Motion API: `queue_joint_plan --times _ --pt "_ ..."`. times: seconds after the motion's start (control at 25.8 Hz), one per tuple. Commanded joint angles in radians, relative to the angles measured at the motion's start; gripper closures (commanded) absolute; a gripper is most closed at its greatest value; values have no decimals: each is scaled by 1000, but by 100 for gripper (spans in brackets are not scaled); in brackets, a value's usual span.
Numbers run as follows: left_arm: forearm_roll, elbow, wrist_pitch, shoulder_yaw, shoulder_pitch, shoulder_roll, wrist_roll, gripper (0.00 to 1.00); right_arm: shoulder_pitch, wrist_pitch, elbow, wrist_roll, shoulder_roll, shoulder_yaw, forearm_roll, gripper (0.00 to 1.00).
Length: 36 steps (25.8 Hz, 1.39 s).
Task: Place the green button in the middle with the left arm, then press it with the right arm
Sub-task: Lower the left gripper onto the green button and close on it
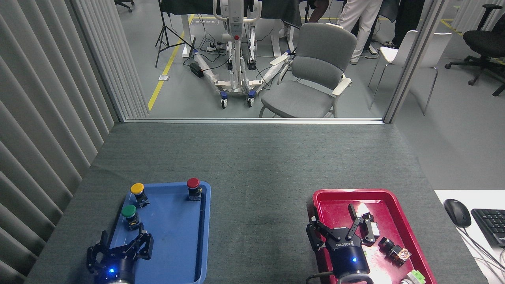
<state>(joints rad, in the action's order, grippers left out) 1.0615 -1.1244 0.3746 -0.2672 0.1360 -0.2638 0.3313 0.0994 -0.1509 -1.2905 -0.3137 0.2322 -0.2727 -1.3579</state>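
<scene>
The green button (129, 213) stands upright near the left wall of the blue tray (173, 236), apart from any gripper. My left gripper (121, 243) is low at the tray's near left corner, just below the button, its black fingers spread open and empty. My right gripper (335, 225) hovers over the red tray (402, 228), open, holding nothing. The middle (258, 205) is bare dark grey felt between the two trays.
A yellow button (137, 189) and a red button (193, 184) stand at the blue tray's far corners. Small black and green parts (394, 250) lie in the red tray. A mouse (457, 212) and keyboard (491, 225) sit at the right. Slatted wall at left.
</scene>
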Motion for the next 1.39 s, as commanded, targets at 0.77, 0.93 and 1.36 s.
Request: queue_joint_plan --times 0.77,0.93,1.36 --pt "17 282 0 -41 211 -20 -12 0 0 -76 0 48 -4 0 -43 0" --pt "17 275 -2 -41 206 -20 -12 0 0 -76 0 48 -13 0 -40 0" --pt "17 212 -20 -41 151 -23 -3 0 3 -73 0 50 -8 1 -30 0"
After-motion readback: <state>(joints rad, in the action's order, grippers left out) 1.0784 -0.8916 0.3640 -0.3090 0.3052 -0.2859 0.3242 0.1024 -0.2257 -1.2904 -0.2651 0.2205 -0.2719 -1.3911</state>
